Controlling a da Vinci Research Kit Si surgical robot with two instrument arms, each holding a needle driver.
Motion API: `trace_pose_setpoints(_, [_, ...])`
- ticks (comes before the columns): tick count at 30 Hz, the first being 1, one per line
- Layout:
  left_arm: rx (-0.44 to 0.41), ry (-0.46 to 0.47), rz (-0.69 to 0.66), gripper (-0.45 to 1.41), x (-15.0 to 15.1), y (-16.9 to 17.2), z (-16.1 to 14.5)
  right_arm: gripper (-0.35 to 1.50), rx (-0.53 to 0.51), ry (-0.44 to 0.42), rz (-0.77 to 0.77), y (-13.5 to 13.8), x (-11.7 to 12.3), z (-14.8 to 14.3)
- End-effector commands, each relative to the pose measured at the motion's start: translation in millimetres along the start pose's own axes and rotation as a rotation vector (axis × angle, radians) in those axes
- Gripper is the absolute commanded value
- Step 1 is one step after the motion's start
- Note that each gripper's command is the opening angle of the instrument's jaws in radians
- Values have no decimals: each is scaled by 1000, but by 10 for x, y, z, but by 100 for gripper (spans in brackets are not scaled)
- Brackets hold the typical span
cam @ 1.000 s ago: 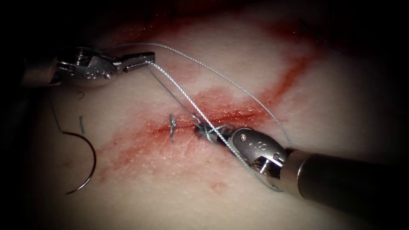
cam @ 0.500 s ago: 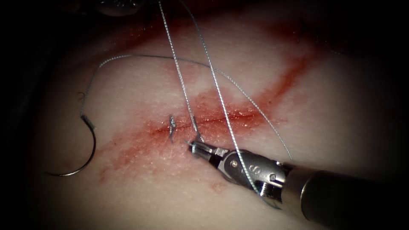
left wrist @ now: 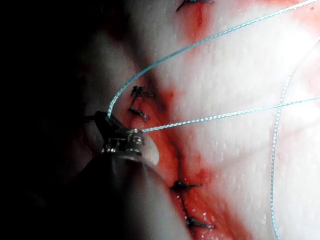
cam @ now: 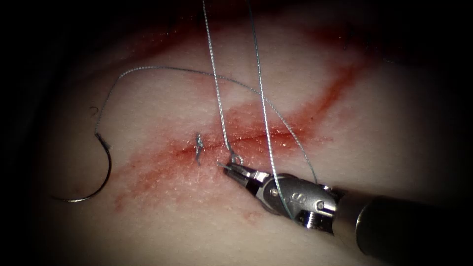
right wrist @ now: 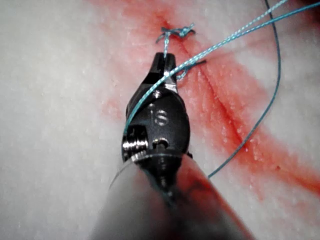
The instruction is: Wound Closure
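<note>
the right tool [cam: 230, 167] lies with its tip at the cut [cam: 256, 137], jaws pinched on the short end of the thread [cam: 214, 74] just beside the cut — a strand also drapes over its body. the left tool [left wrist: 114, 131] shows in its own wrist view with jaws pressed together on the thread, two strands running taut from them across the tissue [cam: 197, 221]. the needle [cam: 101, 170] lies free on the tissue well left of the cut, held by neither tool and not in the tissue — a finished stitch [cam: 198, 146] sits on the cut between it and the right tool.
</note>
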Motion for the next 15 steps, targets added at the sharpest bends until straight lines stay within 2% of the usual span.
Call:
trace_pose_setpoints(1, [5,-8,4,-45,-2,-1,10,-35,10,5,-6,-7,-5,8])
trace_pose_setpoints(8, [96,-89,15,-45,-21,-23,22,-35,44,21,-20,-9,-4,9])
trace_pose_setpoints(15, [142,-131,24,-45,-31,-42,34,-35,56,27,-30,-16,-11,8])
